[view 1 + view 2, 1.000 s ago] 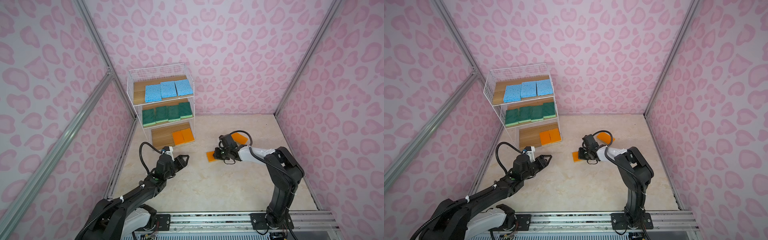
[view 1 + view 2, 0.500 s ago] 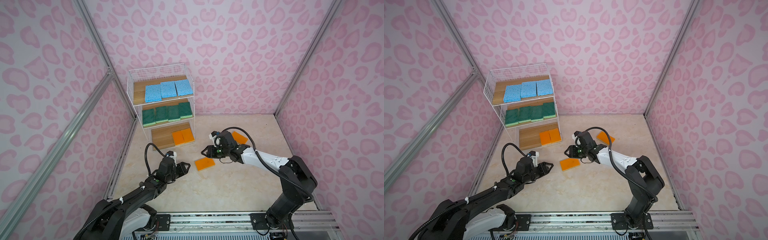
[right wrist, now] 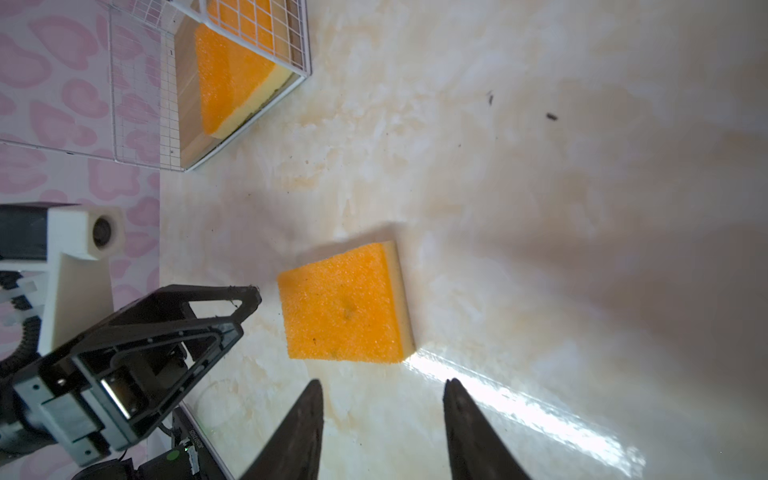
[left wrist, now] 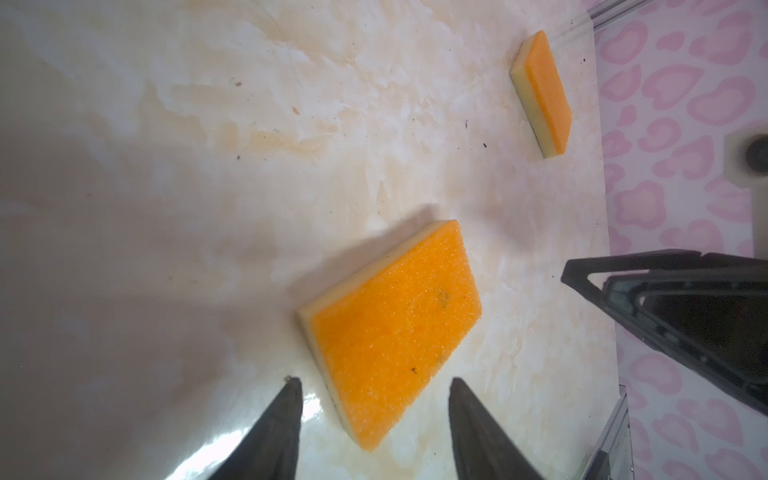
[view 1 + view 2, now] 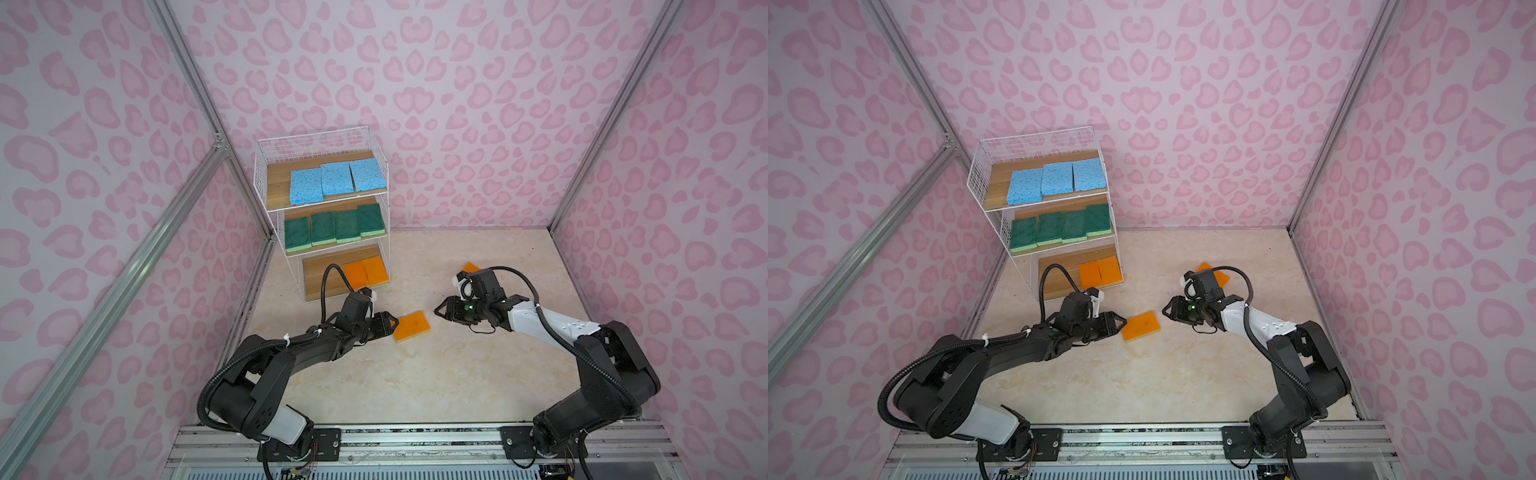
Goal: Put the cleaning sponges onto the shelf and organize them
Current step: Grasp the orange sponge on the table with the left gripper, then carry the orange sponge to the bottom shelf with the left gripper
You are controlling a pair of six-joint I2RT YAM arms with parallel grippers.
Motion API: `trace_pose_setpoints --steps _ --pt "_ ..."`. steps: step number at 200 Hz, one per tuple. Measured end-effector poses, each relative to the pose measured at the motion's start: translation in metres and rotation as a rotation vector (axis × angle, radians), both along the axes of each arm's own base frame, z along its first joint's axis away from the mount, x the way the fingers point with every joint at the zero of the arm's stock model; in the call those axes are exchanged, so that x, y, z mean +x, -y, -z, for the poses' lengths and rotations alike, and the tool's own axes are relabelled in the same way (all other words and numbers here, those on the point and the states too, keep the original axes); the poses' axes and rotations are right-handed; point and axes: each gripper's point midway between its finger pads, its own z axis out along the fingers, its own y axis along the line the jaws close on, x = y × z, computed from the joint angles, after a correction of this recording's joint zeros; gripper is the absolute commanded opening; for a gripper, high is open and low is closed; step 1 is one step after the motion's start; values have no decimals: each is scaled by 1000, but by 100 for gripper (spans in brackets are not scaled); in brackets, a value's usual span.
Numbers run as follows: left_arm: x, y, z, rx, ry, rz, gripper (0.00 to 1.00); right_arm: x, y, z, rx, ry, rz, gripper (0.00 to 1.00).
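One orange sponge [image 5: 411, 326] [image 5: 1142, 326] lies flat on the floor between my two grippers. My left gripper [image 5: 392, 326] [image 4: 374, 380] is open, and the sponge's [image 4: 395, 324] near corner reaches just between its fingertips. My right gripper [image 5: 436, 311] [image 3: 382, 382] is open and empty, a short way back from the sponge [image 3: 345, 303]. A second orange sponge [image 5: 469, 267] [image 4: 546, 93] lies behind the right wrist. The shelf [image 5: 278, 183] [image 5: 994, 183] holds three blue sponges [image 5: 332, 178] on top, several green ones [image 5: 332, 224] in the middle and two orange ones [image 5: 365, 270] at the bottom.
The shelf stands in the back left corner against the pink patterned walls [image 5: 457, 104]. Its bottom board [image 5: 320, 274] is bare on its left half. The floor is pale marble [image 5: 415, 382]. A metal rail [image 5: 415, 436] runs along the front edge.
My right gripper has opened, let go of the orange sponge on the floor and drawn back to the right. My left gripper has moved forward to the sponge's left corner.
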Motion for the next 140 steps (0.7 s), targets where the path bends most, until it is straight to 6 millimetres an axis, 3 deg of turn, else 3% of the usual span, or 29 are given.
trace_pose_setpoints --steps 43,87,123,140 --pt "-2 4 25 28 -61 30 51 -10 12 4 4 -16 1 48" --pt "-4 10 31 36 -68 45 38 -12 16 7 12 -25 6 49" --pt "1 11 36 38 -69 20 7 -13 16 6 19 -18 6 49" --pt "3 11 36 37 -68 5 4 -15 17 5 21 -12 5 48"
